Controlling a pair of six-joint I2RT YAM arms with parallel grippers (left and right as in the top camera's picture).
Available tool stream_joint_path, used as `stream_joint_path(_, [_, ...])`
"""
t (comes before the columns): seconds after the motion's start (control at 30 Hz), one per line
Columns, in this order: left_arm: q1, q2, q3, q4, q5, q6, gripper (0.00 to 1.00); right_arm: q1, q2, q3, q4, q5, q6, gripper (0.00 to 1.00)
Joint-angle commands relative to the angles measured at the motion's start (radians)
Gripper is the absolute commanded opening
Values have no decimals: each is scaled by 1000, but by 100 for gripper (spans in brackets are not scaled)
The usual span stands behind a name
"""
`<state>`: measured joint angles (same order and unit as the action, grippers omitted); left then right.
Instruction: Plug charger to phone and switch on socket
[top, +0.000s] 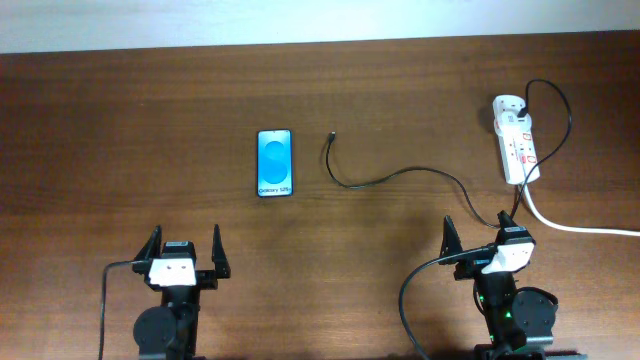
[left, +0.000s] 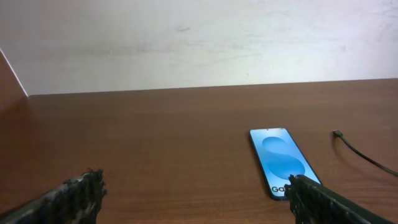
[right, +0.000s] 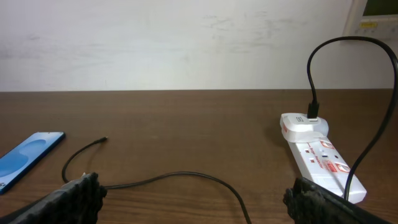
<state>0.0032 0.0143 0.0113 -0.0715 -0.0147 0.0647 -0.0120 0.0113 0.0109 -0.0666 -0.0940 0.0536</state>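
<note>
Near the middle of the table (top: 150, 120), the phone (top: 274, 163) lies flat with its blue screen up. The charger (top: 390, 178) has its tip just beside the phone, not touching. By the right edge sits the socket (top: 515, 145). At the front edge, the left gripper (top: 186, 240) and right gripper (top: 478, 225) are both wide open.

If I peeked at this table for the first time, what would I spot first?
The bright blue phone, lying flat near the middle of the brown table, would likely catch your eye first. To its right, a thin black charger cable snakes toward the white socket on the right side. The left claw and right claw sit open at the near edge.
</note>
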Motion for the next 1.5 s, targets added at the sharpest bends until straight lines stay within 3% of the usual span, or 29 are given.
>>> stream_joint_path(0.0, [6,-9,-2,-10,-11,17,99,5,-8,-5,-5,2,5,98])
stream_joint_path(0.2, [6,-9,-2,10,126,15,99,5,-8,-5,-5,2,5,99])
stream_joint_path(1.07, [6,52,11,183,222,-72,99,5,-8,-5,-5,2,5,98])
stream_joint_path(1.47, [6,290,119,238,265,-76,99,5,-8,-5,-5,1,5,98])
